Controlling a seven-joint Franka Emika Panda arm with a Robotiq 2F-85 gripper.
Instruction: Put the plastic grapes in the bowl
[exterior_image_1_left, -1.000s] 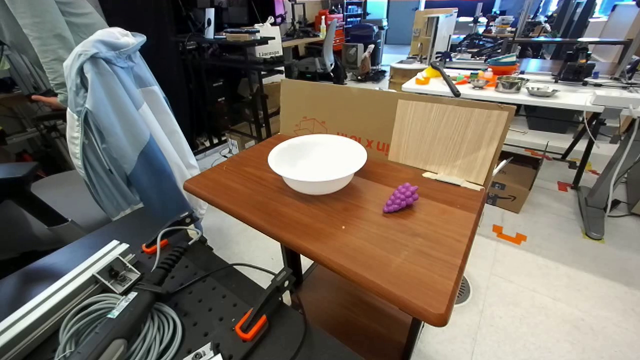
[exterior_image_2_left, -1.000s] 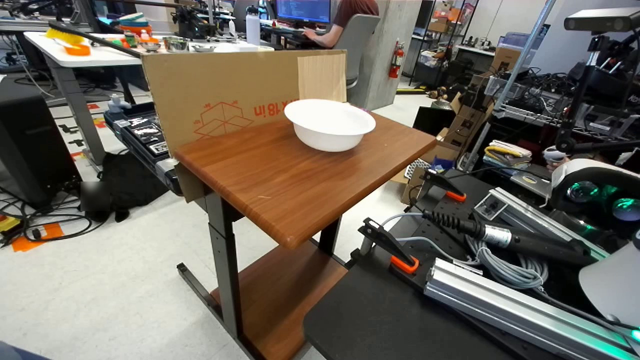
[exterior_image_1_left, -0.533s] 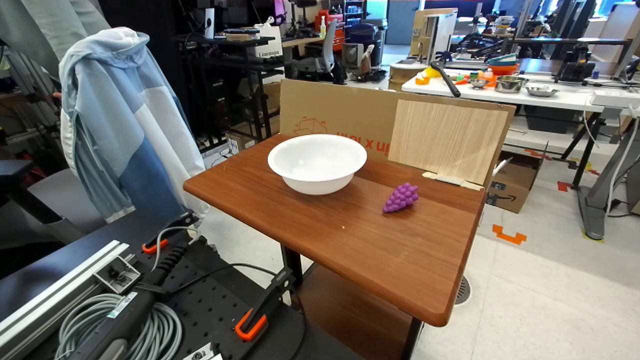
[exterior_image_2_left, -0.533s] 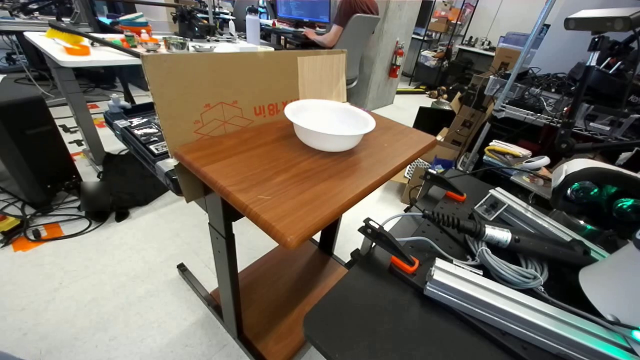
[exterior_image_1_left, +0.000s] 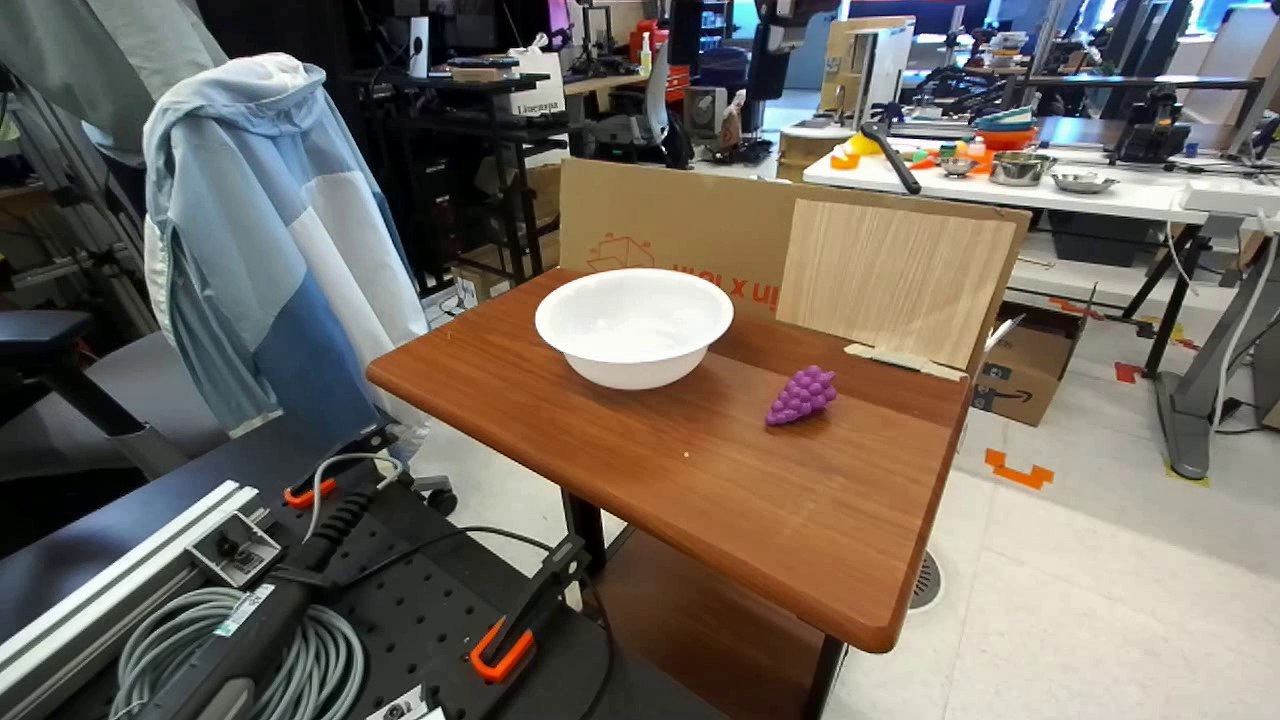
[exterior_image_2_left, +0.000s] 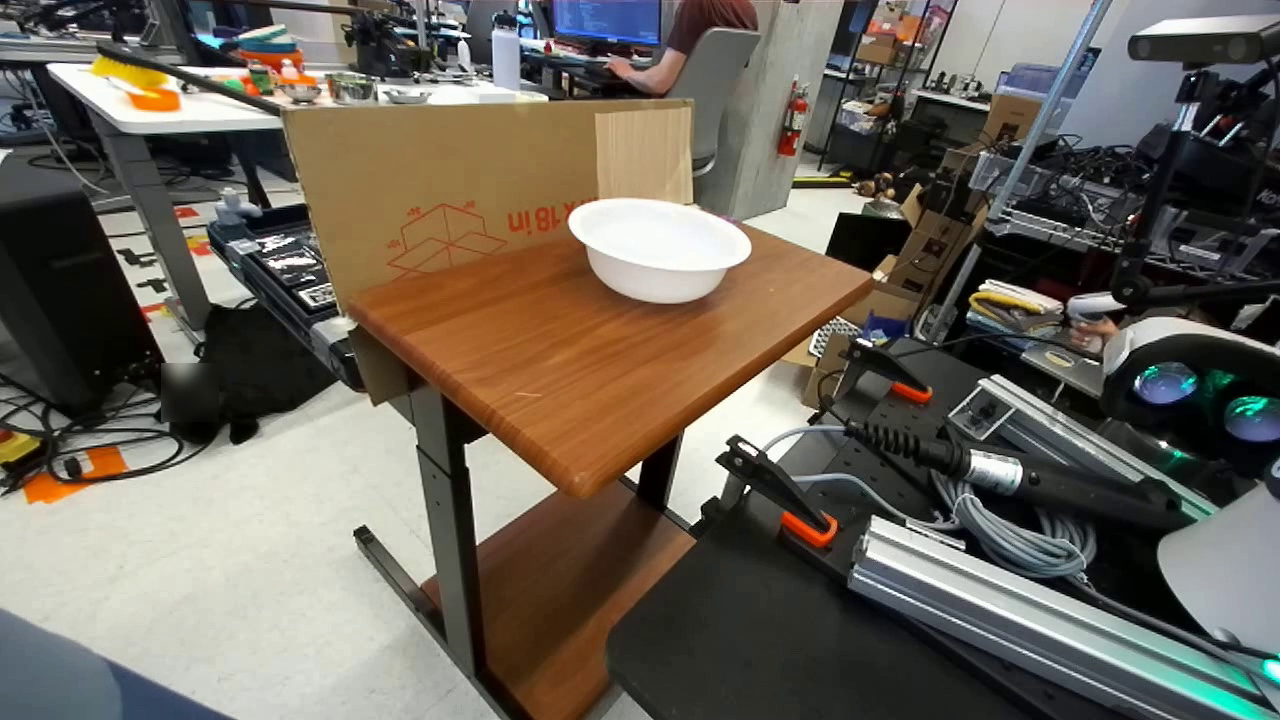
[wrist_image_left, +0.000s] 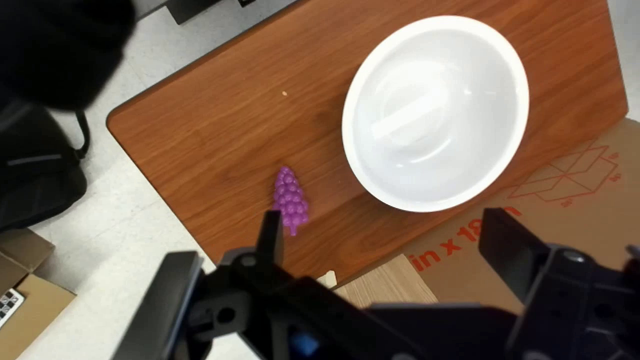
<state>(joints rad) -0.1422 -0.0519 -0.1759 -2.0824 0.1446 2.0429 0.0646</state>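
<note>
Behind bowl, cardboard; "18 in"

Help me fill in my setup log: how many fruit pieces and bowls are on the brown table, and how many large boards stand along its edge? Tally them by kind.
Fruit: 1, the purple grapes
Bowls: 1, the white bowl
Boards: 2, the cardboard sheet and the light wood-grain panel
Total: 4
</note>
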